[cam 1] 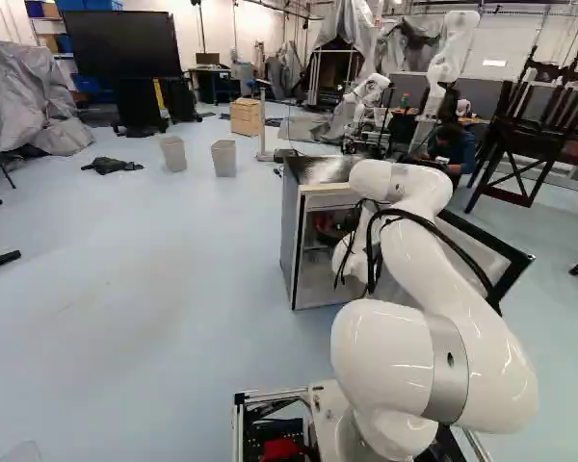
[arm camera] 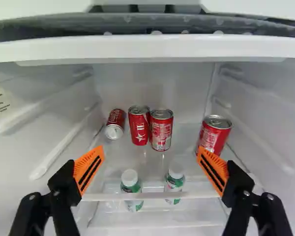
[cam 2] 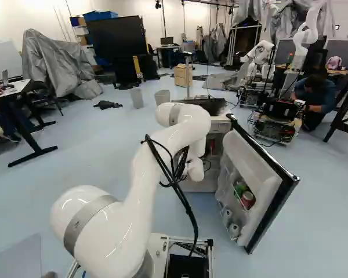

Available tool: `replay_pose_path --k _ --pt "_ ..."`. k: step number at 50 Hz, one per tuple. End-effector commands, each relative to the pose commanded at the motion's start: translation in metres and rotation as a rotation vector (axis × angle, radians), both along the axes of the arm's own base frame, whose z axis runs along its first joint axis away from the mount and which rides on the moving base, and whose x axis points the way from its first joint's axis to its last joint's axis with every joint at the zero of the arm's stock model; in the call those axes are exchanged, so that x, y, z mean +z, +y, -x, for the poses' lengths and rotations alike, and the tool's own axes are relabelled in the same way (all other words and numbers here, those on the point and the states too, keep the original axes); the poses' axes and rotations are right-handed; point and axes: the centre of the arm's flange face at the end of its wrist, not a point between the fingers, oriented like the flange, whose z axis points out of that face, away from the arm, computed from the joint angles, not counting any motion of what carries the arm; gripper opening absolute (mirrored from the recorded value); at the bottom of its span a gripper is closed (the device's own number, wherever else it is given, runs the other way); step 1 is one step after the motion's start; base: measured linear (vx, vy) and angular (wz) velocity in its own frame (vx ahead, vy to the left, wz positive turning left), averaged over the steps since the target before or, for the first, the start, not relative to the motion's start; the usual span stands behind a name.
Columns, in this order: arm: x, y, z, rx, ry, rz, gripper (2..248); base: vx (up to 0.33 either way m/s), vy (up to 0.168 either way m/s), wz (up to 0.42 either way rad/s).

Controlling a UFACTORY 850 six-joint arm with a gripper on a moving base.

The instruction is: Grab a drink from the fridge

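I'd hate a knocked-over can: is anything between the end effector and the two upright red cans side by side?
Nothing visible stands between the open end effector and that pair of cans inside the fridge.

- We see a clear shelf with a white front edge (arm camera: 152, 195) inside the fridge (cam 1: 291, 236).
- On it we find two upright red cans, one (arm camera: 138, 129) right beside the other (arm camera: 162, 132), toward the back.
- Just beside that pair we see a smaller red can (arm camera: 116, 120), apparently lying with one end facing us.
- Well apart from them, near the opposite side wall, we have another upright red can (arm camera: 215, 133).
- Below, seemingly through the shelf, we see two white-capped bottles with green labels, one (arm camera: 131, 186) apart from the other (arm camera: 175, 182).
- On the open door's racks we make out a green item (cam 2: 240, 188), a red can (cam 2: 247, 199) and paler items lower down.
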Motion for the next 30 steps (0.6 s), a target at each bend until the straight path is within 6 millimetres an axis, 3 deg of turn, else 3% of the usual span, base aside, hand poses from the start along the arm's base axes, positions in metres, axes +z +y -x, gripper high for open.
replay_pose_path --k 30 --pt "0.0001 -0.0010 0.0006 -0.004 0.001 0.000 247 0.000 0.000 0.000"
